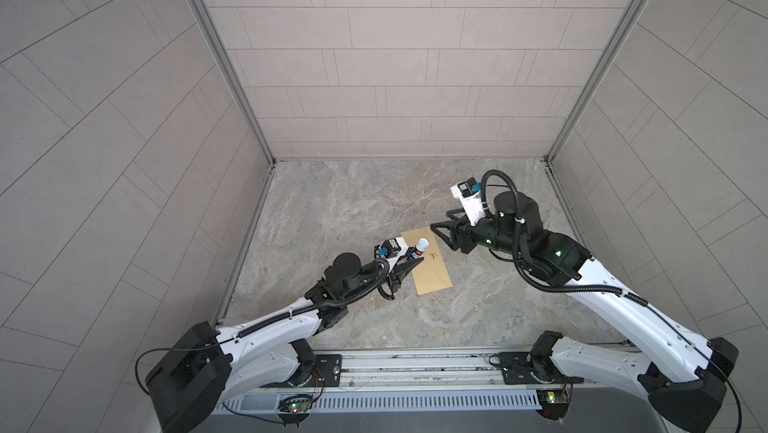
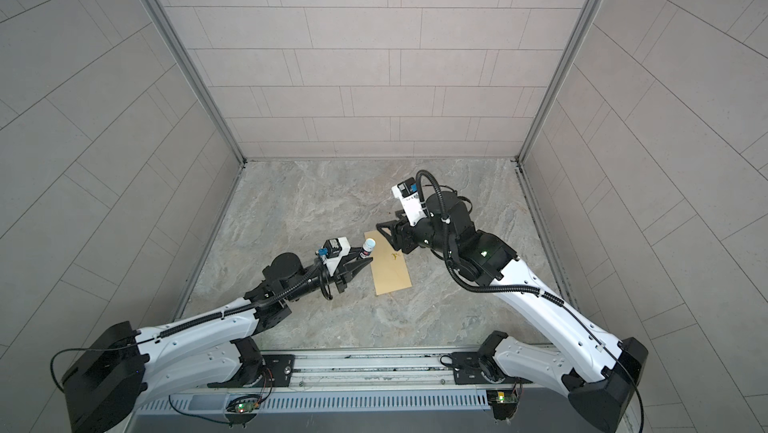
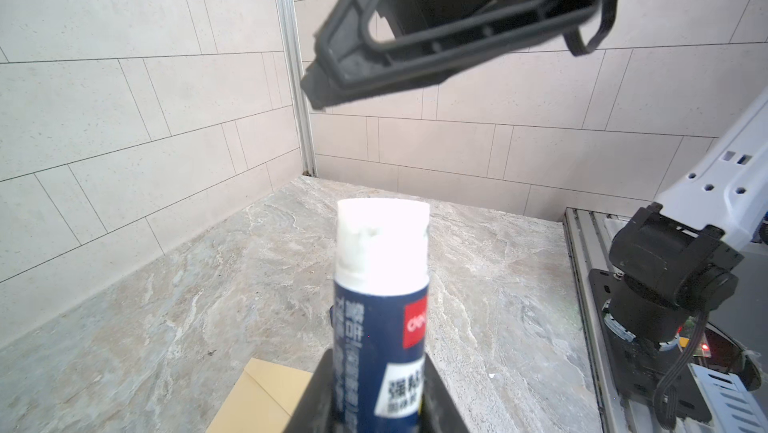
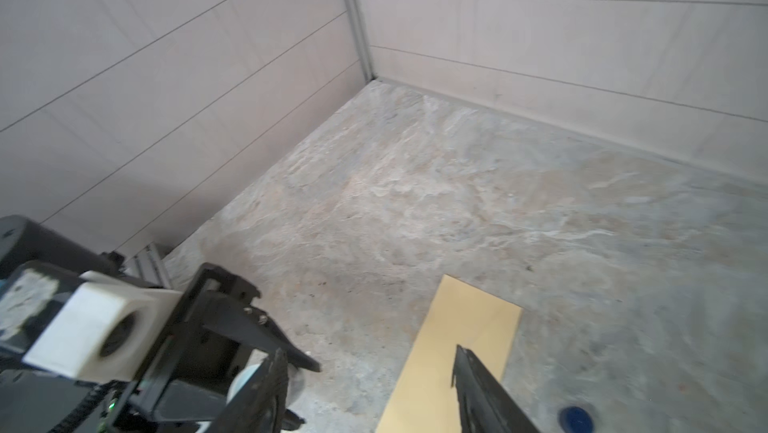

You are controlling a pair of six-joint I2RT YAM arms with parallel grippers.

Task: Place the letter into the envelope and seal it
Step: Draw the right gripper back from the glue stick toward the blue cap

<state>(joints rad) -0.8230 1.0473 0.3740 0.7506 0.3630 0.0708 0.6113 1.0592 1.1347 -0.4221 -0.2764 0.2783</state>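
The yellow-tan envelope [image 1: 432,271] [image 2: 390,271] lies flat on the marbled table, flap side down or shut; I cannot tell which. The letter is hidden from every view. My left gripper [image 1: 406,264] [image 2: 358,262] [image 3: 378,362] is shut on a blue glue stick [image 1: 419,249] [image 3: 380,306], which has its white glue tip bared and is held tilted over the envelope's far left corner. My right gripper [image 1: 443,221] [image 2: 388,222] [image 4: 368,352] hangs open near the envelope's [image 4: 465,327] far right corner, with nothing between its fingers.
A small blue cap [image 4: 575,418] lies on the table beside the envelope, on the right arm's side. Tiled walls close in the table on three sides. The arms' mounting rail [image 1: 415,368] runs along the front edge.
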